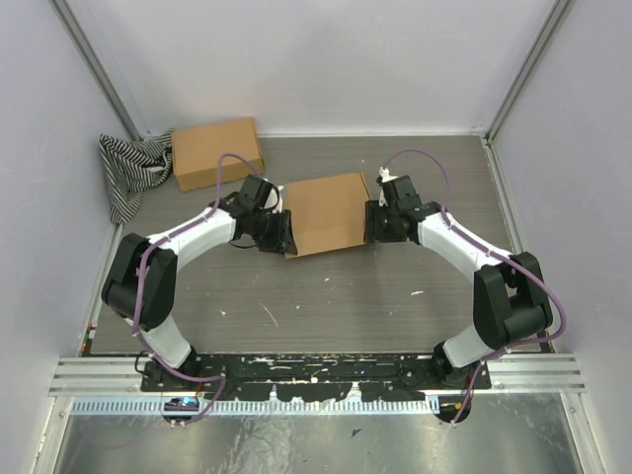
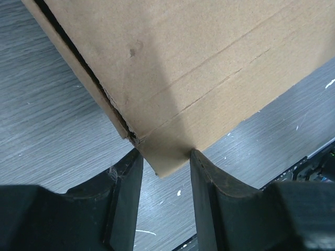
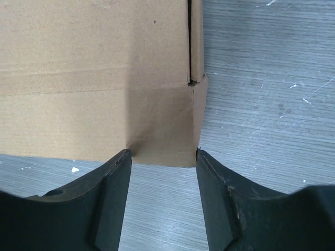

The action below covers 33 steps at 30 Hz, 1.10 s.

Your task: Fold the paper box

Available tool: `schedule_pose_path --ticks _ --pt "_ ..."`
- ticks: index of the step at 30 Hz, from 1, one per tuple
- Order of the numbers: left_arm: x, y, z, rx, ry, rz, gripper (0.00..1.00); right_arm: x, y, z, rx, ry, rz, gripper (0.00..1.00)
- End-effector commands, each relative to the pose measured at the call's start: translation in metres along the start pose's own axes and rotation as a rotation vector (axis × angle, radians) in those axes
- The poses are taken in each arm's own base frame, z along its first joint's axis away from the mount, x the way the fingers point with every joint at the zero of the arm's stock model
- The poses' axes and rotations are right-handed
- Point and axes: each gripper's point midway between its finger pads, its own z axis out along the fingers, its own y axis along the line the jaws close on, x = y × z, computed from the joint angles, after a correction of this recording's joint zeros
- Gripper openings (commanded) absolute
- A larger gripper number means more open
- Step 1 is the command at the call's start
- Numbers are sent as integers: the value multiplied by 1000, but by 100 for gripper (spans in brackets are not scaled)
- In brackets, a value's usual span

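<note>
Closest in the left wrist view, the left jaws stand part-open. Their black tips touch the two edges of a corner of the paper box [image 2: 199, 57], which pokes between them. In the right wrist view the right jaws are likewise spread, tips against the box's lower edge at its right corner. From above, the box lies flat at frame centre on the grey tabletop [image 1: 326, 296], an arm at each side. Another cardboard box [image 1: 217, 150] and a striped cloth [image 1: 128, 170] sit upper left.
</note>
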Motion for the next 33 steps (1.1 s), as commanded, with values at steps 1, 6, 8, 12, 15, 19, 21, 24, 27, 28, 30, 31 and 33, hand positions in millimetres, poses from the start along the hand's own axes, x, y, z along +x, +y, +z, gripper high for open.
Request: schedule_pose_path --ticks 1,6,8,12,15,19,21,24,27,28,30,31,33 --pt "-16 -4 -10 -26 -41 47 47 -27 20 -17 -60 -46 27 57" --pt "-16 -2 -8 -28 -36 37 47 -22 28 -19 -99 -10 65 54" --pt "-17 -4 -9 -16 -43 40 47 -21 28 -19 -100 -10 67 53" --pt "-17 -5 -10 -7 -42 40 47 -17 25 -11 -89 6 64 53" --pt "-16 -6 -9 0 -39 37 47 -14 29 -10 -111 17 75 53" --pt "-15 -7 -8 8 -36 32 47 -13 33 -10 -131 23 86 53" --pt "-16 -7 -8 8 -37 32 47 -12 33 -10 -139 32 91 53" --pt "-16 -6 -9 7 -35 33 47 -10 36 -10 -168 48 103 52" --pt "-16 -6 -9 9 -36 31 47 -8 38 -9 -189 62 102 51" --pt "-16 -6 -9 8 -35 30 47 -7 36 -9 -187 65 105 51" --pt "-16 -5 -9 8 -34 29 47 -6 35 -7 -192 73 111 51" --pt "-15 -5 -8 9 -31 28 47 -5 37 -7 -201 77 112 51" --pt "-16 -5 -9 9 -32 27 47 -4 38 -7 -209 80 114 50"
